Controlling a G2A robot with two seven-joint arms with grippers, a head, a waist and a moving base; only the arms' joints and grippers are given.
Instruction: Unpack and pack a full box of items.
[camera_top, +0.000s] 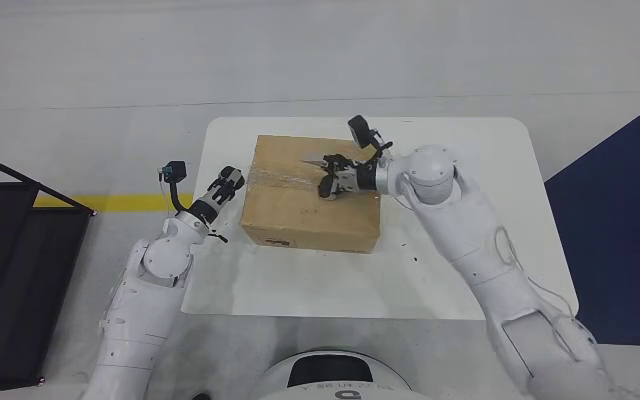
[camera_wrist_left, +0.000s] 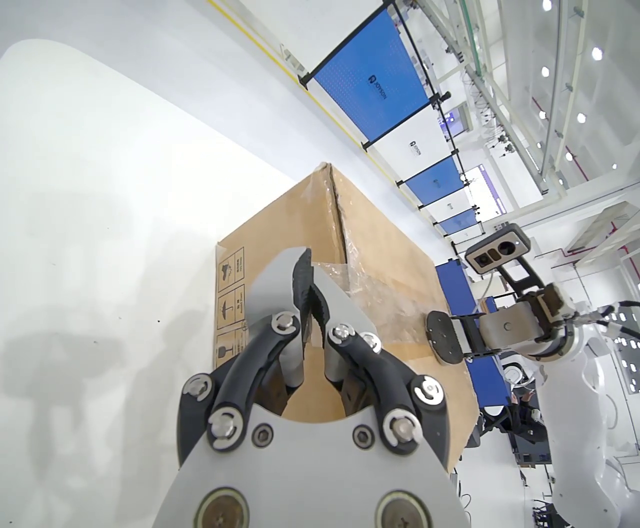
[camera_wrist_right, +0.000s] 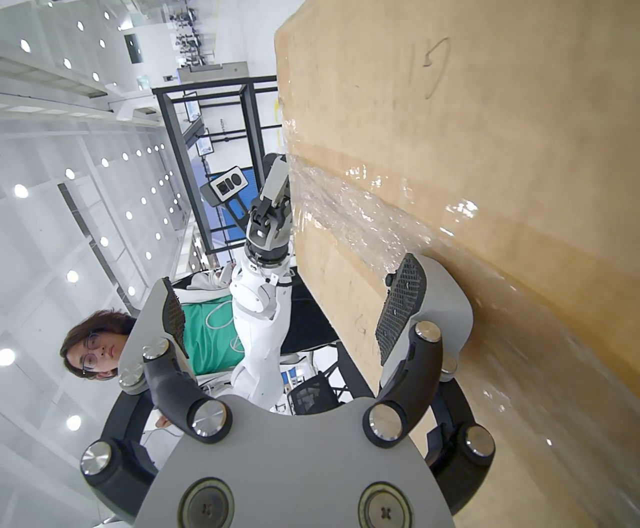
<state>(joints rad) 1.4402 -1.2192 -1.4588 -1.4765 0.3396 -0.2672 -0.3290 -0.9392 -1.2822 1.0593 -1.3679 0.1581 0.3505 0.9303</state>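
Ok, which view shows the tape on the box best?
Right wrist view: the tape runs close and glossy across the box. Top view shows its line small and partly under the right gripper. Left wrist view shows a crumpled stretch past the left gripper.

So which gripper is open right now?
The right gripper: its jaws stand wide apart over the taped top of the brown cardboard box. The left gripper, at the box's end, is shut.

Glossy white left arm and right arm end in the grey-plated left gripper and right gripper, with black linkages, silver screws, ribbed black pads, and stalked black cameras: the left camera at nine o'clock, the right camera at one.
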